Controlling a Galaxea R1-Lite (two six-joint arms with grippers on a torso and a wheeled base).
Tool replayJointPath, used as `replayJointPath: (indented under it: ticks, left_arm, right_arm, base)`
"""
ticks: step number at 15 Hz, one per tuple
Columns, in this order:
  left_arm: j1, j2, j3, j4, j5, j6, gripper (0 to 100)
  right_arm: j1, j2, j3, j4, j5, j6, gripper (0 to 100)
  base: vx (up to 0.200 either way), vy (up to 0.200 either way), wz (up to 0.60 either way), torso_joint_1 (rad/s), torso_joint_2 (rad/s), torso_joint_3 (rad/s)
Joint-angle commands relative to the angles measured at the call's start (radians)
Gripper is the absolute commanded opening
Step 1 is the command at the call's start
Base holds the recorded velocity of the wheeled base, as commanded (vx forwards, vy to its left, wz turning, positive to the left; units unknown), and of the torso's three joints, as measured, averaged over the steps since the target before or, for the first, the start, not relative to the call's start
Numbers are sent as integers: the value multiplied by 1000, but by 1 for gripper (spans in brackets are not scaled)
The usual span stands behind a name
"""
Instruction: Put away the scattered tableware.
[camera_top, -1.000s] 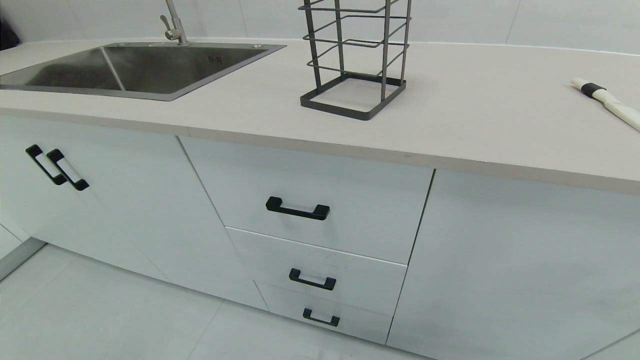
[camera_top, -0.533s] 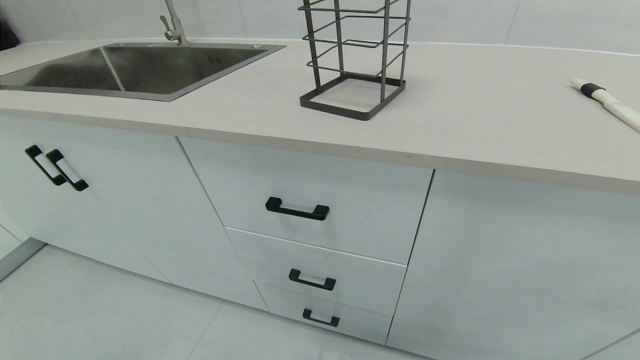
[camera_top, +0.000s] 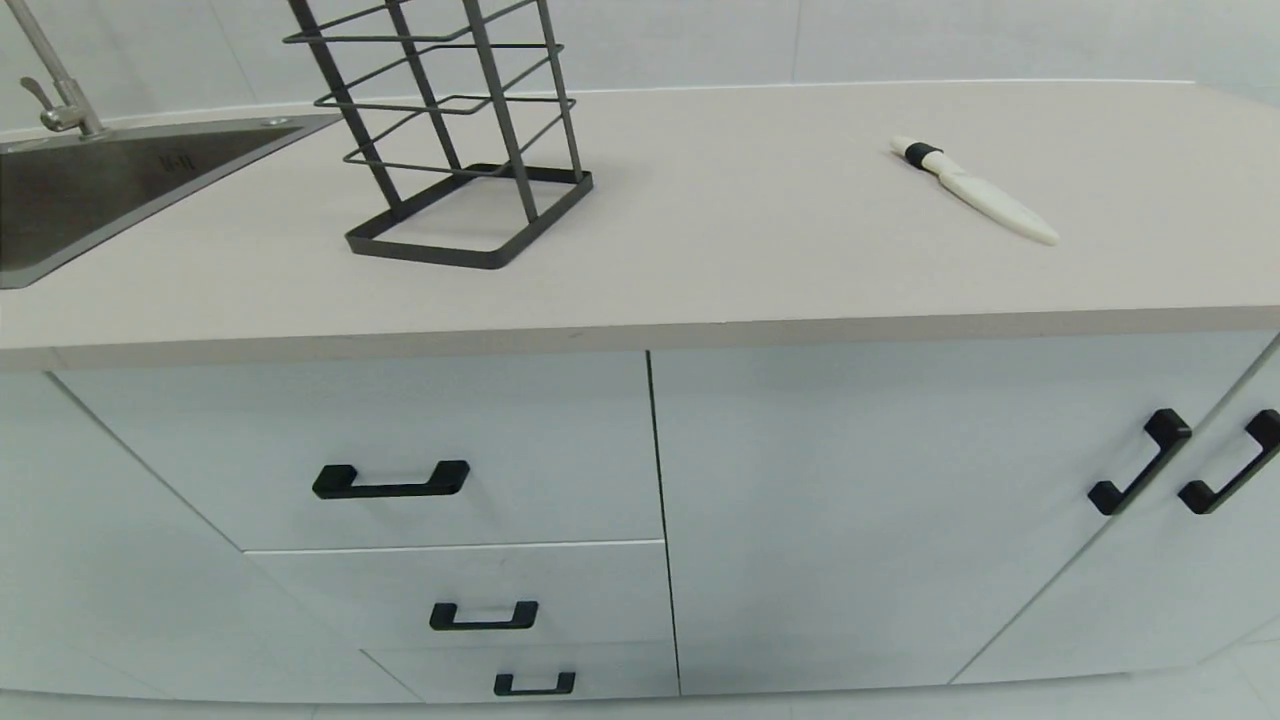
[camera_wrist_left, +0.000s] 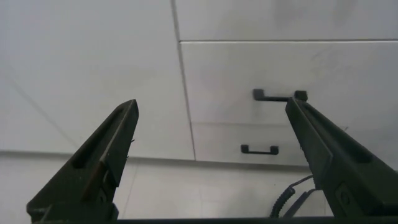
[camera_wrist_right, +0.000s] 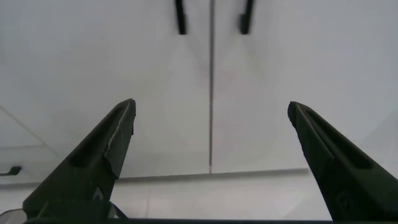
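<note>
A cream-white knife (camera_top: 973, 189) with a black band near its handle end lies flat on the beige countertop (camera_top: 740, 230), toward the right. A dark wire rack (camera_top: 450, 130) stands upright on the counter at the left. My left gripper (camera_wrist_left: 211, 124) is open, low down, facing the white drawer fronts (camera_wrist_left: 280, 81) with nothing between its fingers. My right gripper (camera_wrist_right: 211, 124) is open too, facing the white double cabinet doors (camera_wrist_right: 211, 81), and holds nothing.
A steel sink (camera_top: 90, 190) with a faucet (camera_top: 50, 80) is set in the counter at the far left. Below the counter are three drawers with black handles (camera_top: 390, 482) and double doors with black handles (camera_top: 1140, 462). Pale tiled floor lies below.
The whole head view has swung to the right: the sink slid to the left edge, and the knife and right cabinet doors came further in. Nothing on the counter has moved.
</note>
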Motion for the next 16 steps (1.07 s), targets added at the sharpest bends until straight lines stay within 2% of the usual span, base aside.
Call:
replayJointPath:
  ticks: [1, 2, 6, 16]
  left_arm:
    - [1, 2, 0, -2, 1, -1, 100]
    - [1, 2, 0, -2, 1, -1, 100]
    - [1, 2, 0, -2, 1, -2, 100]
    - [1, 2, 0, -3, 6, 1, 100]
  right_arm:
    - [0, 0, 0, 0, 0, 0, 100]
    - [0, 2, 0, 0, 0, 0, 100]
    - [0, 2, 0, 0, 0, 1, 100]
    - [0, 0, 0, 0, 0, 1, 100]
  base:
    - [0, 0, 0, 0, 0, 0]
    - [0, 0, 0, 0, 0, 0]
    - [200, 0, 0, 0, 2, 2]
    - [0, 0, 0, 0, 0, 0]
